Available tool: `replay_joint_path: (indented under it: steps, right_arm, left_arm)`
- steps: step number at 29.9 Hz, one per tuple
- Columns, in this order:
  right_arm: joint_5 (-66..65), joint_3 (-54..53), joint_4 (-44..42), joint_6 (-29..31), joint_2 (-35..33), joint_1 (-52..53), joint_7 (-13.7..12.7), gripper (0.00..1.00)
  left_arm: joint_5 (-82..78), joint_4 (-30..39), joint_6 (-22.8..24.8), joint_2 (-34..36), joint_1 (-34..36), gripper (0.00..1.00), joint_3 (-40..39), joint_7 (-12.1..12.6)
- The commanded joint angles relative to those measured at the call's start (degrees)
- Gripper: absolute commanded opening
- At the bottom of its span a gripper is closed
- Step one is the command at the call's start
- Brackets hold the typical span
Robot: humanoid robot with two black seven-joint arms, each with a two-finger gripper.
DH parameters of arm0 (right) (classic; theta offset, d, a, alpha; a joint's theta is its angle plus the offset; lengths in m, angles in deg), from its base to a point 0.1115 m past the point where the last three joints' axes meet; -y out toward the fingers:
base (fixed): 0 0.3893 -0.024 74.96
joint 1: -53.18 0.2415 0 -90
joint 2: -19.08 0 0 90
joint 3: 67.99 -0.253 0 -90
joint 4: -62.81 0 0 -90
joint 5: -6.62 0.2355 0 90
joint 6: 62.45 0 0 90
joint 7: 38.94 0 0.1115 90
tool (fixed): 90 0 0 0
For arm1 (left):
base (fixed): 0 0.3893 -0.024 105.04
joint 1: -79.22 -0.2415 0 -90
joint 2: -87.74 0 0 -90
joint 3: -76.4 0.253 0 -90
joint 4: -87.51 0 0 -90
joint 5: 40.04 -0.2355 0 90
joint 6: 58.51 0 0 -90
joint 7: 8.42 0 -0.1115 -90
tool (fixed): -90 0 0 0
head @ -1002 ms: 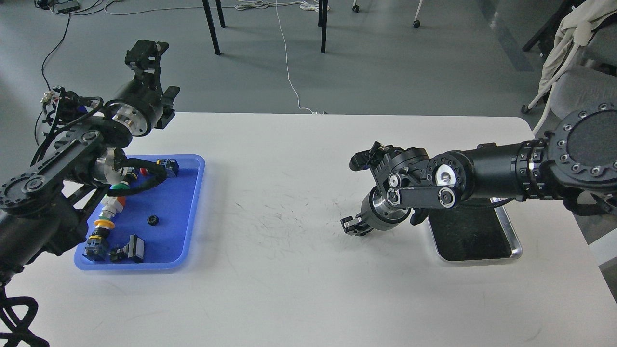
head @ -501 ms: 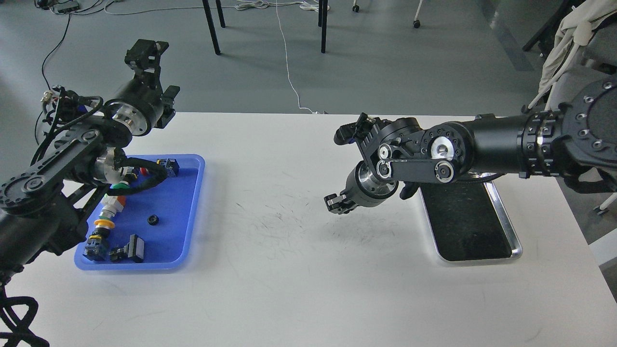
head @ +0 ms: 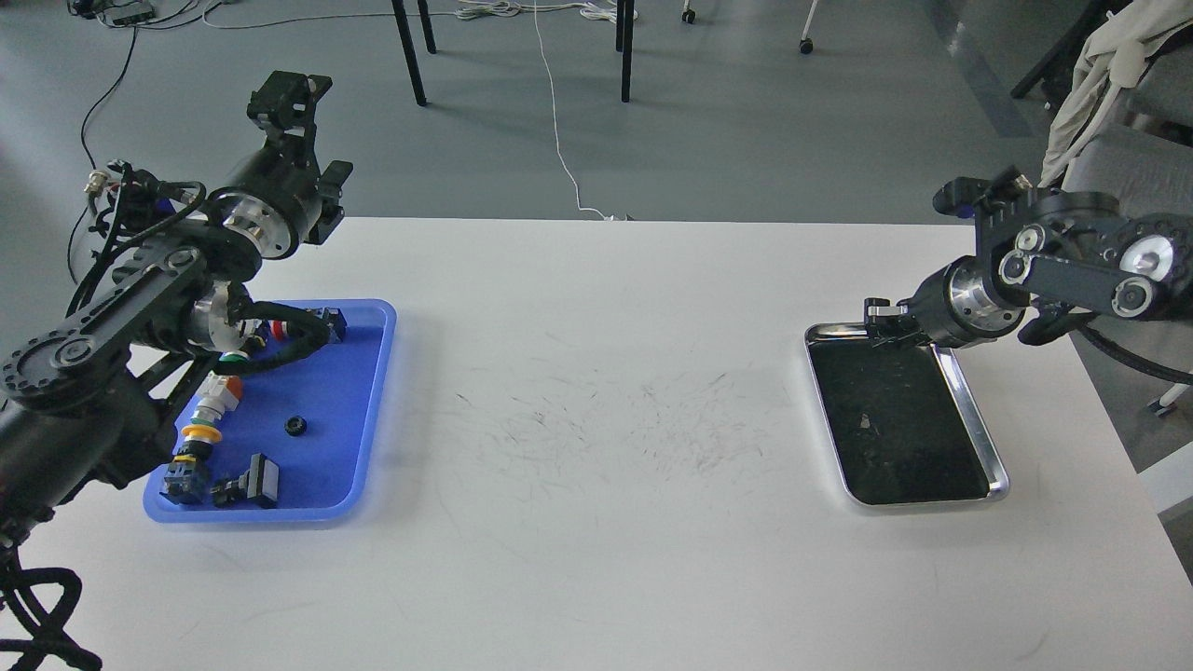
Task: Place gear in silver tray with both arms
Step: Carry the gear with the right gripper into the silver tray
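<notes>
gear, small and black, lies on the floor of the blue tray, untouched. left gripper is raised past the table's far edge, fingers parted, nothing between them. right gripper hangs at the far rim of the silver tray; too dark to tell spread or closed.

likely step: right arm lowers over the silver tray while the left arm stays still. mid-table is open.

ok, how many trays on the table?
2. The blue tray sits at the table's left, holding small parts, under my left arm. The silver tray sits at the right, its far end just under my right gripper. None looks hidden.
</notes>
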Motion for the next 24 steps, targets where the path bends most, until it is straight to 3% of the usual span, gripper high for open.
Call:
replay_joint_path:
  steps: [1, 15, 18, 20, 23, 24]
  right_arm:
    - [0.0, -1.2, -1.3, -0.6, 0.2, -2.2, 0.3, 0.06]
    - [0.0, -2.0, -1.2, -1.8, 2.3, -5.4, 0.2, 0.13]
    - [0.1, -2.0, -1.0, -1.6, 2.3, -4.7, 0.2, 0.25]
    - [0.2, -2.2, -0.9, -1.6, 2.3, -4.6, 0.2, 0.39]
    - [0.5, -4.0, -0.6, -1.4, 2.2, -4.5, 0.1, 0.82]
    - [0.6, -5.0, -0.3, -1.2, 2.1, -4.6, 0.1, 0.88]
  left_arm:
    - [0.0, -0.1, -0.8, 0.0, 0.1, 0.99, 0.2, 0.1]
    - [0.0, -0.2, -1.3, 0.1, 0.5, 0.99, 0.2, 0.1]
    - [0.0, -0.2, -1.4, 0.1, 0.5, 0.99, 0.2, 0.1]
    - [0.0, -0.2, -1.3, 0.1, 0.5, 0.99, 0.2, 0.1]
    - [0.0, -0.2, -1.4, 0.1, 0.5, 0.99, 0.2, 0.1]
    - [0.0, -0.2, -1.4, 0.1, 0.5, 0.99, 0.2, 0.1]
